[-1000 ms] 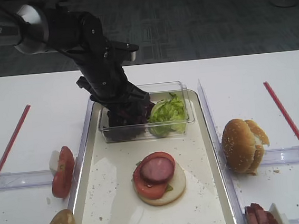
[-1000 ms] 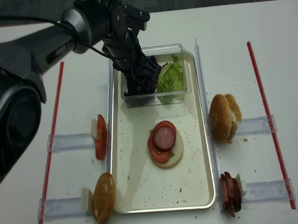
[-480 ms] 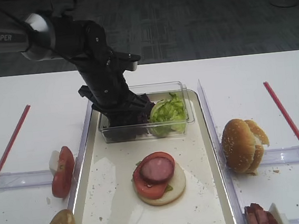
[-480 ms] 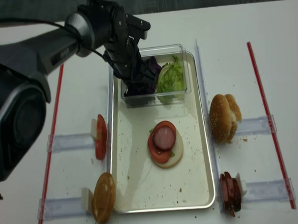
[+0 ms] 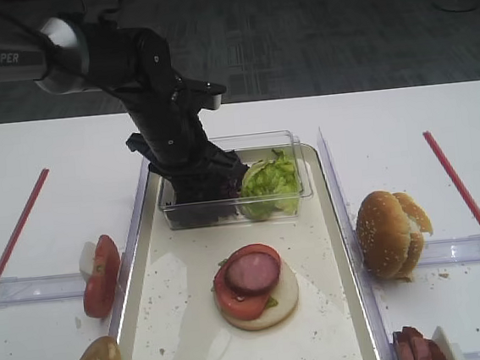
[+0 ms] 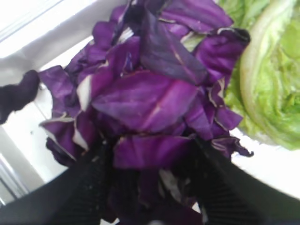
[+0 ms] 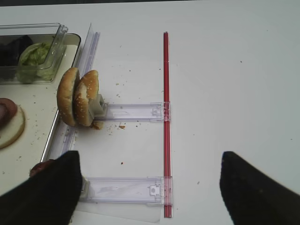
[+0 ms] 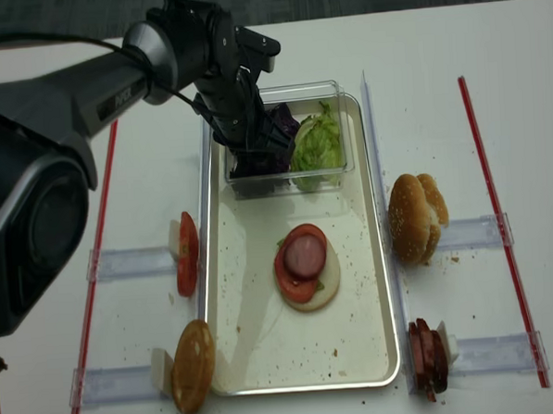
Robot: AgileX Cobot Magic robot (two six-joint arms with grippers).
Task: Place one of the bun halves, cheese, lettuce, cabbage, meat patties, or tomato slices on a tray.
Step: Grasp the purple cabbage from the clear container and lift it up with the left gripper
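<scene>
Looking at the high view first, the left gripper [image 5: 199, 177] is down inside the clear plastic box [image 5: 301, 182] at the far end of the tray [image 5: 341, 306], buried in the cabbage [image 5: 216, 192] on the box's left side, with the lettuce [image 5: 268, 186] just right of it. So I'd say the step is picking up cabbage, and the next move calls for closing on a clump and lifting it clear of the box wall. Mid-tray there's one bun half [image 5: 282, 305] cut face up, with two overlapping tomato slices [image 5: 236, 295] and one meat patty [image 5: 251, 272] stacked on it. The right wrist view shows two bun halves [image 7: 78, 97] standing on edge in a rack just right of the tray; the right gripper [image 7: 150, 190] has its fingers well apart, holding nothing. The left wrist view is basically all purple cabbage [image 6: 145, 98], both dark fingers [image 6: 86, 187] straddling the pile, jaws partly open around the leaves; can't tell if they really grip anything. The realsense high view adds tomato slices [image 8: 187, 253] racked left of the tray, one more bun half [image 8: 193, 365] near-left, and patties [image 8: 427, 355] racked near-right, too tight to count.
</scene>
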